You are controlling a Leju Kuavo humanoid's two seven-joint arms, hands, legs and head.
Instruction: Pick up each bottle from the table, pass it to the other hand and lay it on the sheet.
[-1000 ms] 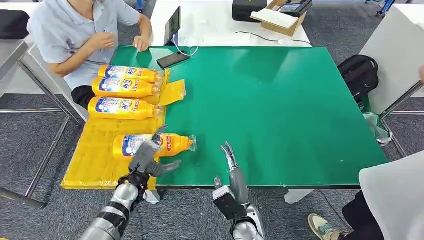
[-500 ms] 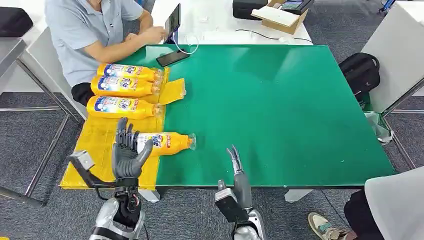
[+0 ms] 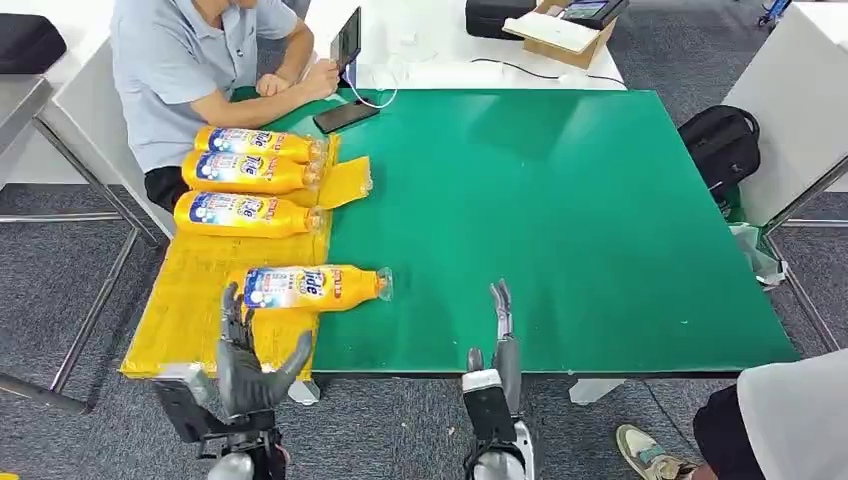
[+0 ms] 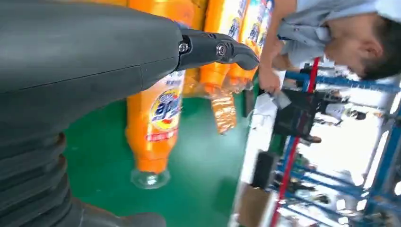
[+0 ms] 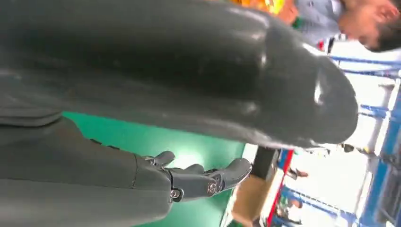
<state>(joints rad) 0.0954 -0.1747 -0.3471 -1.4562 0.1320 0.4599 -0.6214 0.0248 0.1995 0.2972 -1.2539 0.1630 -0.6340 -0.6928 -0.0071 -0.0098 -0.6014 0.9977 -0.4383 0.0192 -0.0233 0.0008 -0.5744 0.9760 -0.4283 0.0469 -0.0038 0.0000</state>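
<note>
Several orange detergent bottles lie on the yellow sheet [image 3: 190, 295] at the table's left side. The nearest bottle [image 3: 312, 286] lies with its body on the sheet and its clear cap end on the green table; it also appears in the left wrist view [image 4: 156, 123]. Three more bottles [image 3: 245, 172] lie side by side farther back. My left hand [image 3: 250, 360] is open at the sheet's near edge, below the nearest bottle and holding nothing. My right hand [image 3: 500, 335] is open over the table's near edge, fingers straight and empty.
A person [image 3: 195, 70] sits at the table's far left, hands near a tablet [image 3: 346, 42]. A black phone [image 3: 346, 118] lies on the green table [image 3: 560, 200]. A black bag [image 3: 720, 145] sits on the floor to the right. Another person's clothing [image 3: 795, 415] shows at the lower right.
My left hand drew back towards me, off the sheet's near edge. My right hand shifted slightly right. The person's hands moved to the tablet.
</note>
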